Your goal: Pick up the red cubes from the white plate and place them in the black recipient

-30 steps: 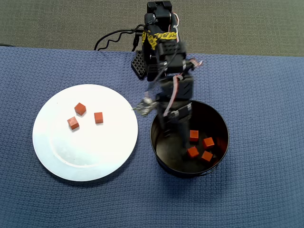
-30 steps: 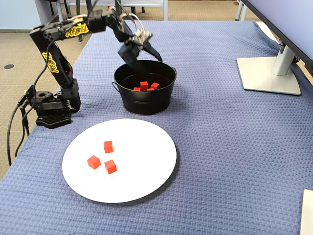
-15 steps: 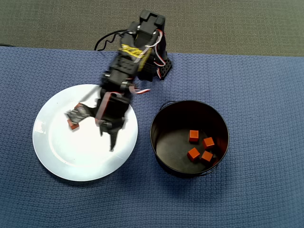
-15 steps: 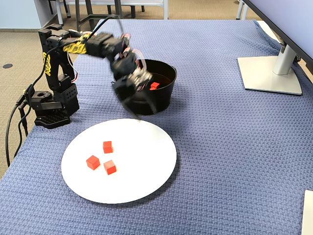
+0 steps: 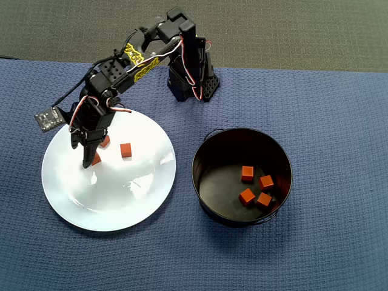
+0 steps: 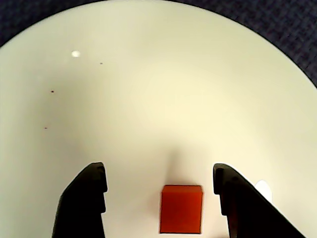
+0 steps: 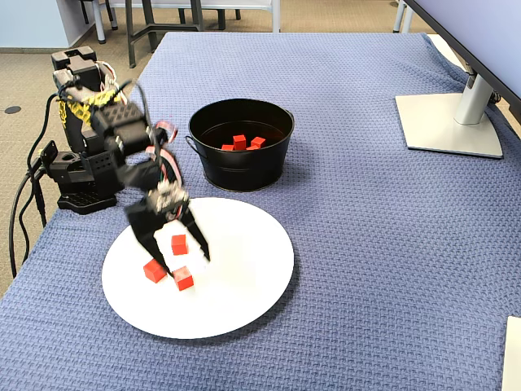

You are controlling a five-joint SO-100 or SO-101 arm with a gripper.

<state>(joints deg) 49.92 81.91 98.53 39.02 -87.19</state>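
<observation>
Cube: on the plate, sitting between my spread fingers, untouched.
Gripper: I hold it wide to straddle that cube.
Pot: four cubes inside, three left on the plate.
</observation>
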